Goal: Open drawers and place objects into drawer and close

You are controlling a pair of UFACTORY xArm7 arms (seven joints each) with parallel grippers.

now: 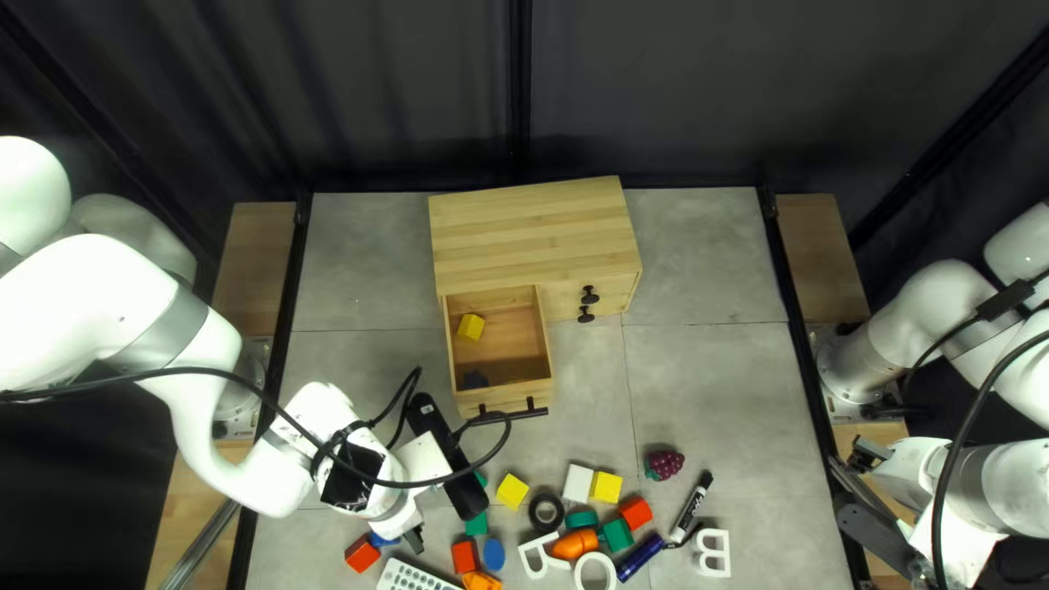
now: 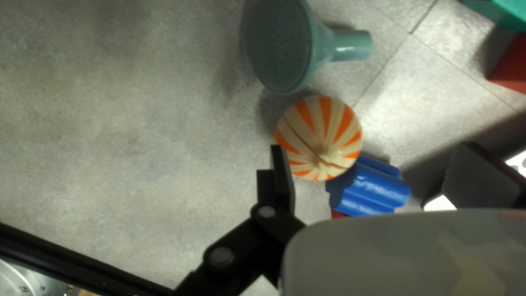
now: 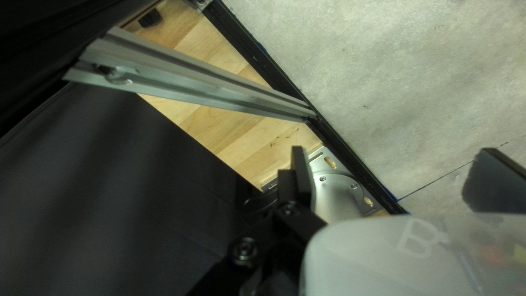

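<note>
The orange-striped ball (image 2: 319,138), likely your next pick, lies on the table (image 2: 137,126) ahead of your left gripper (image 2: 372,159), nearer one finger. That gripper is parted and empty; your right arm (image 1: 1022,481) is farther off.

The surface (image 1: 699,382) is mottled grey, the curtain (image 1: 656,87) nearly black. Pale honey with darker streaky grain covers the cabinet (image 1: 535,235); its knobs (image 1: 590,295) are black. Orange and cream stripes run over the round ball (image 2: 323,131). The funnel-shaped piece (image 2: 282,46) is dull teal, the ridged piece (image 2: 370,186) bright blue, the grapes (image 1: 668,464) dark magenta, the ring (image 1: 533,510) black.
</note>
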